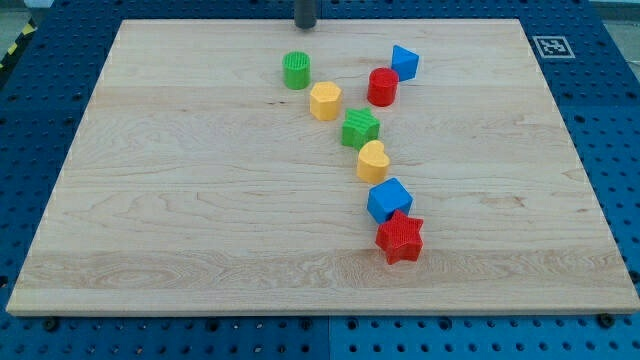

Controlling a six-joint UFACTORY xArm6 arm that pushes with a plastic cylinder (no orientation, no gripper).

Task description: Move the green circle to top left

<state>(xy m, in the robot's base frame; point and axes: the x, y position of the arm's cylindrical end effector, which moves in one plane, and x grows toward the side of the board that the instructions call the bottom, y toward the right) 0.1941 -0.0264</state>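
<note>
Clawless, the arm ends in a dark rod, so nothing here can open, close or grip; my tip (305, 25) rests at the top edge of the pale wooden surface (180, 200), just above the green circle.

Green ribbed plastic circle (296, 70) stands upright in the upper middle of the surface, apart from my tip and well right of the top left corner. Just below and right of it sits a yellow plastic hexagon-like block (325, 101), its exact shape hard to judge. A green plastic star-like block (360, 128), a yellow plastic heart (372, 160), a blue plastic cube (389, 199) and a red plastic star (400, 238) trail down toward the view's bottom right, the last two touching. A red plastic cylinder (382, 87) and a blue plastic block (404, 62) sit near the top right.
</note>
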